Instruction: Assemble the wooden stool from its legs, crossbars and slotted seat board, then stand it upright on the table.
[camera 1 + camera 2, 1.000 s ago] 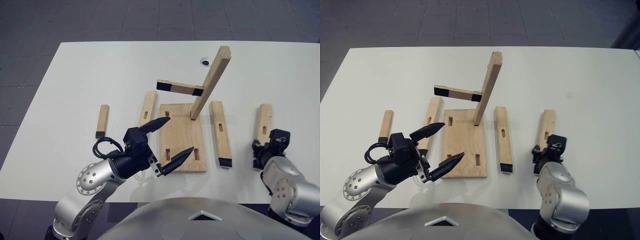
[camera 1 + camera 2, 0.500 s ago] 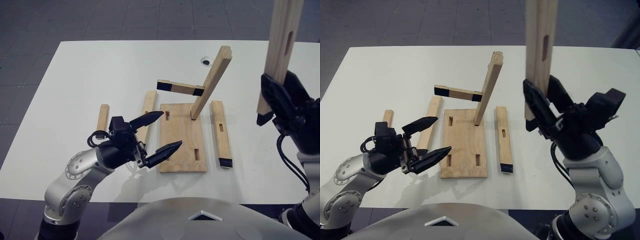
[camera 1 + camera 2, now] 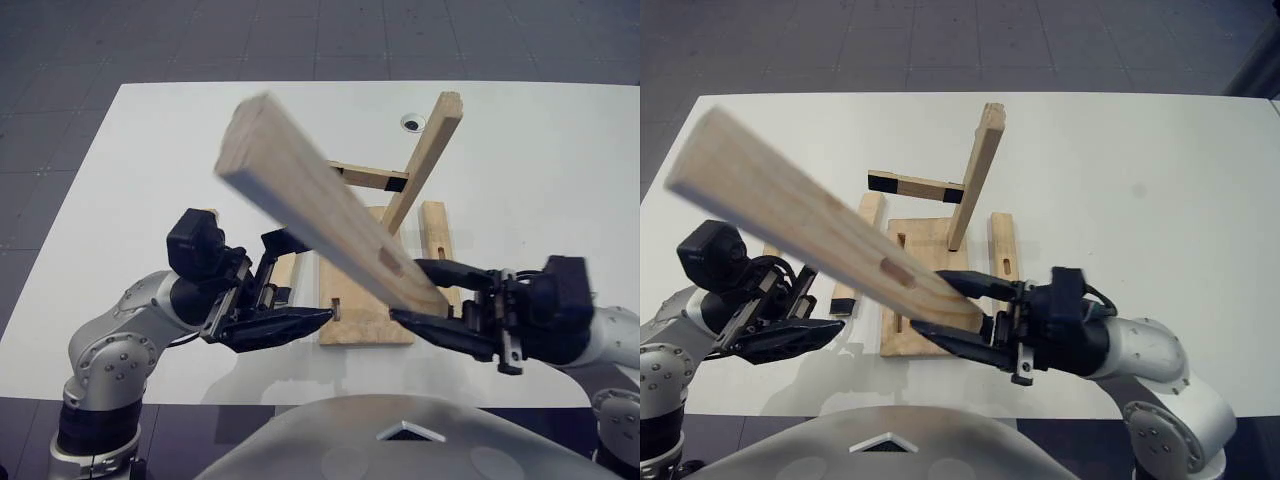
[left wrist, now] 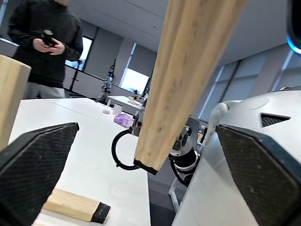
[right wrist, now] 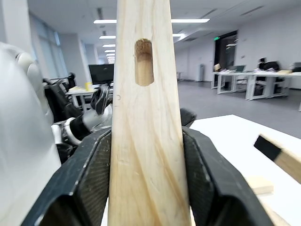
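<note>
Gripping a slotted leg [image 3: 310,205] near its lower end, the right end effector [image 3: 930,303] hovers over the near part of the seat board [image 3: 925,240], which lies flat on the tabletop [image 3: 1140,180]. The leg slants up toward the robot's left, passing above the left end effector [image 4: 148,127], whose fingers are spread wide beside the board's left edge. A second leg [image 3: 975,170] stands tilted in the board, carrying a crossbar [image 3: 915,186].

The leg [image 3: 320,220] and the seat board [image 3: 365,322] are pale bare wood, smooth and matt, with fine grain. The table [image 3: 140,160] is smooth and white; the fingers [image 5: 94,179] of the right gripper [image 3: 405,290] look black, matt and finely rough.
</note>
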Available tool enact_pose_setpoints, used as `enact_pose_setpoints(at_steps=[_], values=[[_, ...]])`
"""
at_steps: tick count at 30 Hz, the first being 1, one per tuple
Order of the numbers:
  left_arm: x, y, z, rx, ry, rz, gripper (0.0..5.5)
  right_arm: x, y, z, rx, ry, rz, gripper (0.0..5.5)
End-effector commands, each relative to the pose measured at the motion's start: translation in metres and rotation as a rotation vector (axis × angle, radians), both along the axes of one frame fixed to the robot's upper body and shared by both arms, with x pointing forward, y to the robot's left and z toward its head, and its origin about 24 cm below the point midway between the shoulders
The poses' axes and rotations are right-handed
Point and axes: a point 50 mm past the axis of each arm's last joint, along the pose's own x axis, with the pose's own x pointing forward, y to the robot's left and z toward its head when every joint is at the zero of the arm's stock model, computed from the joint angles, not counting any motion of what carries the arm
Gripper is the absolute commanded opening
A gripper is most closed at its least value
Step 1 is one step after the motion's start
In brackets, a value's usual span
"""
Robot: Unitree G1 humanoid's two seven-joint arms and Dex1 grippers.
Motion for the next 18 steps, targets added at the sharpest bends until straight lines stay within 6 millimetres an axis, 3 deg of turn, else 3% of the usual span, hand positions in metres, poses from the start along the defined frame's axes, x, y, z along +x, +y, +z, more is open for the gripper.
enact_pose_setpoints(at_steps=[1,8,18], values=[[0.005,0.0,0.0,-0.011,-0.002,-0.059,5.41,0.002,0.007,0.0,-0.015,-0.035,0.04,2.05],[0.006,-0.004,0.0,-0.017,-0.047,-0.046,5.41,0.006,0.02,0.002,-0.009,-0.047,0.095,2.05],[-0.004,-0.013,0.003,-0.096,-0.327,0.052,5.41,0.016,0.033,-0.009,0.019,0.027,0.062,2.05]])
